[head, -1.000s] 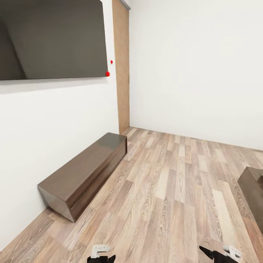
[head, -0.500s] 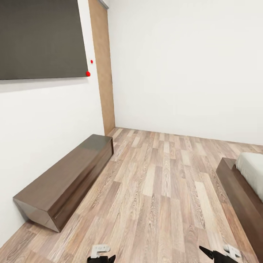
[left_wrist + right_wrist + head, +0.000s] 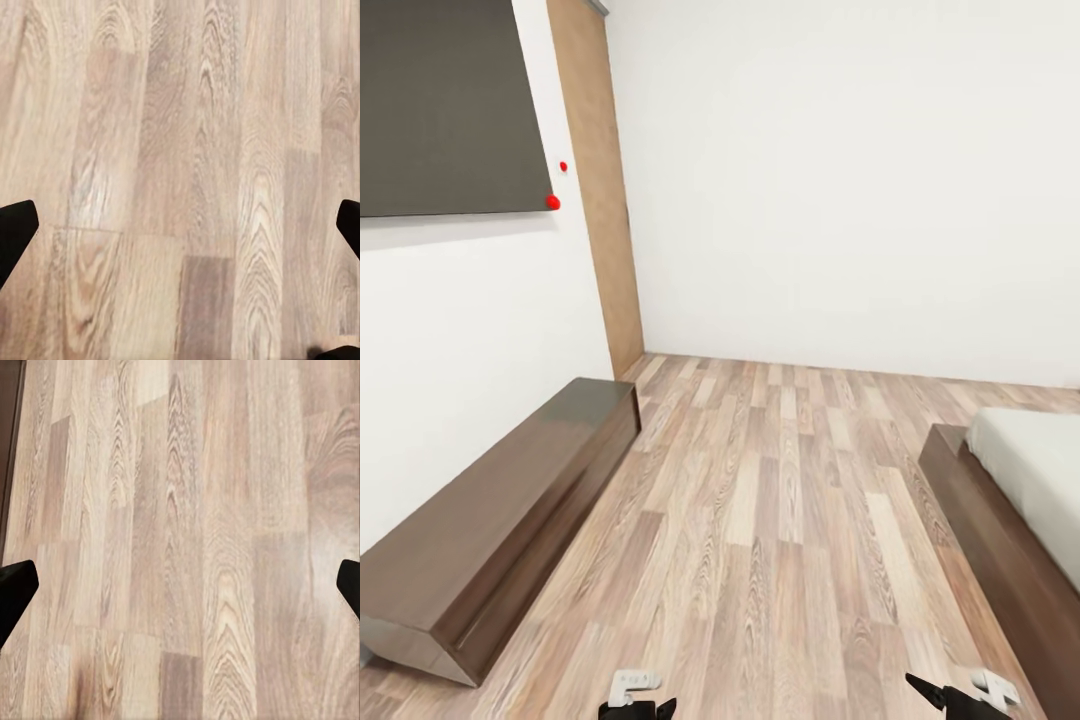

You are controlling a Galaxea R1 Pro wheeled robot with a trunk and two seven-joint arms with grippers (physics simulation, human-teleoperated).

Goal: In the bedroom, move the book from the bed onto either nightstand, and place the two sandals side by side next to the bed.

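Robot in the white-walled bedroom, facing a corner.
The low bed with light-grey mattress and dark wood frame (image 3: 1015,500) is at the right; a long dark brown bench cabinet (image 3: 490,520) stands along the left wall. The left gripper (image 3: 180,225) and right gripper (image 3: 180,585) both have fingers wide apart over the wood-plank floor (image 3: 780,540).

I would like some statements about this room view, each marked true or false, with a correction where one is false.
1. The bed is at the right of the head view. True.
2. A long dark bench cabinet stands along the left wall. True.
3. The left gripper holds a blue sandal. False: its fingers are spread wide over bare floor, holding nothing.
4. The floor is grey carpet. False: it is wood plank.
5. A dark panel hangs on the left wall above the cabinet. True.
6. The right gripper is shut. False: it is open.
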